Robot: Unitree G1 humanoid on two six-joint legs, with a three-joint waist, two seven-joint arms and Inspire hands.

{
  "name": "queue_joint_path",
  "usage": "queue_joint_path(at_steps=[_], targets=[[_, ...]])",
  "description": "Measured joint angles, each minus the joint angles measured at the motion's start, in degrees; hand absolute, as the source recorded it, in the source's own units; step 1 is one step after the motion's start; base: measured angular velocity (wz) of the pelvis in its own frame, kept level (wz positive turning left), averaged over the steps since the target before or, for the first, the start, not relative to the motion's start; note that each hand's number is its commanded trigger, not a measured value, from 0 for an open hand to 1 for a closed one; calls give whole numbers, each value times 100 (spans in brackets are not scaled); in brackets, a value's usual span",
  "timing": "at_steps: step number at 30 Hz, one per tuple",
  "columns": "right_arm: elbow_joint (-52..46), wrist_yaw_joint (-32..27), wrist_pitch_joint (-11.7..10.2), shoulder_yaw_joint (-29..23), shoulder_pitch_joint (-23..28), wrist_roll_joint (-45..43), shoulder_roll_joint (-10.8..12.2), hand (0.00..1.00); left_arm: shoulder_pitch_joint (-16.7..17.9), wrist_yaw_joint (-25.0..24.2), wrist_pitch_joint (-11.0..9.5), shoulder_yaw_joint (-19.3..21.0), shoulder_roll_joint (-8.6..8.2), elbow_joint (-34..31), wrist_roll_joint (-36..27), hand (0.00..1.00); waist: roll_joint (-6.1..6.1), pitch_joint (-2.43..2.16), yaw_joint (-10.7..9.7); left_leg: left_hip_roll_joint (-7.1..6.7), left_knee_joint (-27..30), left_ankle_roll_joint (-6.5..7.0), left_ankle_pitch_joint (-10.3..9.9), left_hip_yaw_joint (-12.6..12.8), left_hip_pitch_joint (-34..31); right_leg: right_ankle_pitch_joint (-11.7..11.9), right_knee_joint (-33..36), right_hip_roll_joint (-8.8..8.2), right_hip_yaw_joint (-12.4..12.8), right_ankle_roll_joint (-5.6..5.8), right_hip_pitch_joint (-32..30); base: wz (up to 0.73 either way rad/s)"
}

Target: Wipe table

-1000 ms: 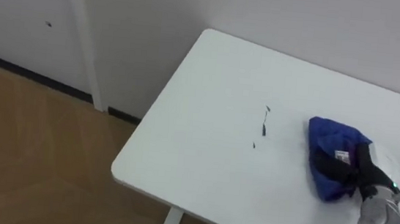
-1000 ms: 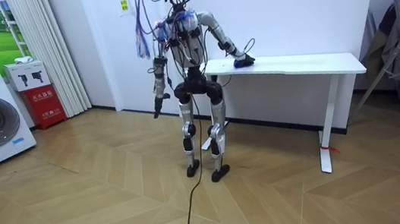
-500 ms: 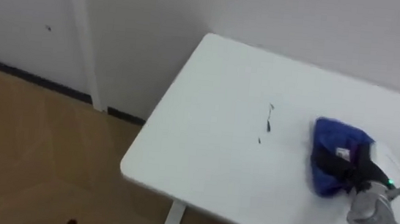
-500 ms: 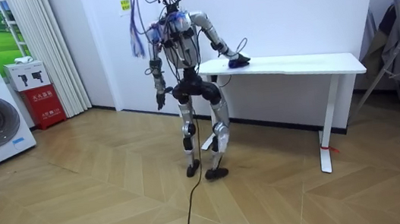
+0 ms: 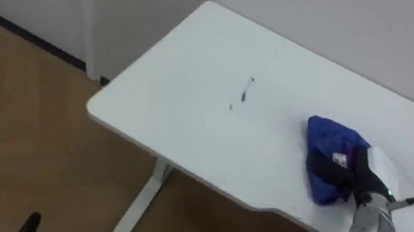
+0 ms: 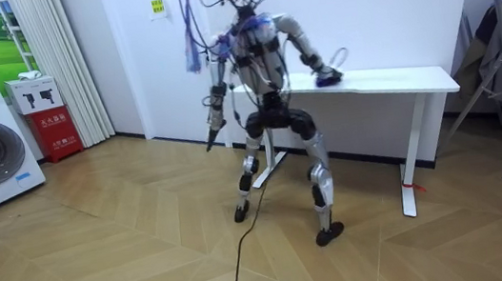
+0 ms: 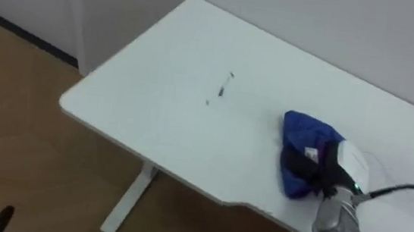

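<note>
— Room view first: where does the robot stand?

— At the end of the white table (image 6: 387, 79) on the room view's left, legs set wide on the wood floor (image 6: 131, 261). Its right arm reaches onto the top and its left hand (image 6: 213, 134) hangs beside its hip (idle, I'd say).

— And the cloth?

— In the left eye view the blue cloth (image 5: 326, 146) lies bunched on the table's right side, toward the near edge. The right hand (image 5: 350, 174) rests on the near right part of it, dark fingers curled over the folds, so I read that as a grip on the cloth.

— Anything left to clean?

— Yes, a few small dark marks (image 5: 246, 91) sit at about the middle of the top, to the left of the cloth and a bit farther back, clearly apart from it.

— So which step is this?

— Wiping, I judge, with the marks not yet reached. The next move calls for dragging the cloth left and slightly away, pressed flat so it doesn't ride over them, and staying clear of the near edge.
</note>
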Motion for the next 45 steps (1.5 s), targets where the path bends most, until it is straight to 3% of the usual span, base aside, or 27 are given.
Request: queue_joint_path(at_steps=[1, 3, 4, 5, 6, 7, 8, 9, 10, 11, 12, 13, 14, 16, 18, 20, 21, 24, 28, 30, 31, 33, 34, 36, 40, 43, 45], targets=[[-7, 48, 27, -56, 48, 2, -73, 100, 40, 1, 0, -2, -81, -5, 0, 0, 32, -2, -60, -35, 49, 4, 10, 112, -6, -57, 18, 51, -61, -91, 2, 24], [-57, 227, 252, -176, 25, -4, -220, 100, 50, 4, 13, -1, -291, -3, 2, 0, -35, 42, -143, -392, 371, 69, -32, 649, -51, -84, -81, 139, -163, -335, -55, 10], [-125, 316, 307, -172, -27, -16, -237, 100, 26, 7, 3, -3, -341, 18, 1, 0, -36, 50, -144, -488, 426, 148, -85, 773, -71, -75, -124, 177, -174, -451, -83, -10], [-211, 509, 416, -110, -230, -35, -237, 100, -9, 9, 7, -25, -448, 74, -37, 0, -11, 74, -123, -723, 579, 332, -237, 929, -114, -45, -209, 264, -120, -603, -142, -38], [-216, 690, 544, 0, -520, -145, -214, 100, -31, 8, 15, -63, -554, 116, -80, 0, 63, 116, 19, -1045, 643, 471, -411, 1028, -73, 0, -273, 343, 31, -679, -210, -52], [-217, 765, 605, 89, -690, -217, -210, 100, -34, 8, 16, -96, -606, 136, -83, 0, 77, 155, 99, -1215, 610, 548, -488, 1049, -55, 17, -286, 381, 118, -709, -264, -83], [-278, 908, 729, 345, -1046, -332, -188, 100, -56, -11, 17, -127, -685, 209, -113, 0, 168, 148, 320, -1538, 409, 681, -571, 1066, -28, 46, -269, 463, 334, -759, -437, -95], [-458, 1038, 793, 646, -1384, -444, -123, 100, -83, -26, 34, -118, -707, 274, -125, 0, 182, 195, 502, -1736, 143, 763, -556, 944, 37, 75, -273, 548, 543, -828, -616, -99], [-510, 1081, 764, 806, -1559, -496, -74, 100, -93, -27, 76, -105, -711, 294, -123, 0, 219, 239, 560, -1780, 31, 762, -499, 897, 83, 90, -302, 598, 614, -935, -672, -71], [-533, 1156, 654, 921, -1825, -689, 24, 100, -106, -30, 164, -107, -739, 310, -121, 0, 251, 267, 603, -1777, -176, 744, -391, 878, 134, 150, -482, 750, 674, -1185, -678, -28], [-623, 1175, 567, 946, -1912, -782, 88, 100, -79, -30, 202, -107, -754, 315, -128, 0, 289, 254, 658, -1815, -433, 747, -271, 882, 186, 210, -692, 839, 781, -1307, -671, -7], [-655, 1161, 516, 961, -1910, -827, 105, 100, -74, -22, 214, -107, -750, 318, -149, 0, 287, 251, 674, -1865, -580, 759, -196, 881, 227, 226, -766, 840, 810, -1330, -667, 17], [-670, 1135, 402, 964, -1845, -860, 98, 100, -35, -5, 255, -69, -741, 320, -237, 0, 275, 239, 669, -1953, -830, 779, -91, 858, 298, 246, -862, 815, 826, -1341, -649, 29], [-623, 948, 308, 878, -1467, -813, 76, 100, 62, 53, 310, -7, -704, 295, -337, 0, 246, 232, 559, -2074, -1043, 808, -30, 722, 380, 307, -1030, 767, 789, -1152, -498, 53], [-673, 341, -249, 530, -733, -774, 109, 100, 152, 82, 410, 227, -692, 292, -271, 0, 102, 168, 64, -2269, -1096, 824, -20, 501, 457, 302, -1149, 619, 722, -635, -188, 91], [-666, 47, -440, 123, -186, -734, 124, 100, 190, 84, 407, 586, -690, 244, 32, 0, -30, 109, -126, -2361, -1178, 825, -21, 337, 613, 323, -1265, 581, 691, -355, 99, 64], [-620, -43, -454, -106, 135, -639, 109, 100, 175, 108, 373, 764, -651, 175, 126, 0, -108, 69, -208, -2371, -1181, 825, -21, 284, 699, 338, -1288, 587, 560, -331, 268, 47], [-578, -105, -448, -533, 693, -410, 33, 100, 158, 126, 190, 823, -556, 80, 152, 0, -199, 35, -355, -2364, -1176, 833, -36, 254, 854, 358, -1286, 600, 319, -302, 519, 30], [-435, -75, -192, -498, 277, -204, -6, 100, 57, 143, 163, 610, -627, 115, 102, 0, -32, 62, -254, -2291, -1166, 824, -188, 281, 863, 358, -1285, 657, 388, -301, 392, -40], [-406, 122, 306, -229, -216, -270, -14, 100, -86, 132, 168, 568, -699, 127, 105, 0, 32, 64, -60, -2243, -1149, 808, -196, 453, 728, 376, -1263, 665, 418, -313, 231, -54], [-406, 165, 438, -141, -333, -283, -21, 100, -124, 128, 171, 526, -705, 129, 100, 0, 50, 66, -18, -2232, -1150, 790, -193, 461, 697, 408, -1256, 678, 428, -329, 186, -40], [-348, 425, 797, 423, -993, -376, -23, 100, -227, 112, 176, 338, -706, 167, 101, 0, 118, 103, 266, -2225, -1147, 797, -152, 390, 588, 474, -1142, 736, 580, -423, -84, -48], [-310, 497, 807, 602, -1182, -412, -24, 100, -230, 111, 175, 307, -706, 159, 101, 0, 125, 109, 311, -2224, -1138, 797, -142, 344, 535, 496, -1141, 758, 583, -453, -148, -38], [-10, 731, 737, 1181, -1932, -372, -18, 100, -342, 53, 185, 204, -698, 167, 94, 0, 112, 190, 484, -2222, -1124, 768, -48, 119, 315, 542, -1171, 837, 519, -521, -310, 12], [376, 759, 702, 1238, -2548, -381, -34, 100, -271, -98, 246, 127, -682, 153, -39, 0, 78, 192, 718, -2240, -1137, 760, 83, -128, 35, 529, -1202, 848, 283, -561, -545, 38], [474, 707, 564, 1119, -2364, -188, -208, 100, 50, -145, 389, 166, -635, 154, -129, 0, 78, 189, 678, -2287, -1160, 772, 119, -341, 17, 528, -1281, 837, 53, -554, -405, 48], [407, 546, 310, 671, -1801, -129, -271, 100, 324, -155, 398, 301, -629, 154, -122, 0, 81, 189, 473, -2315, -1183, 797, 101, -412, 156, 509, -1285, 818, -73, -524, -176, 52]])
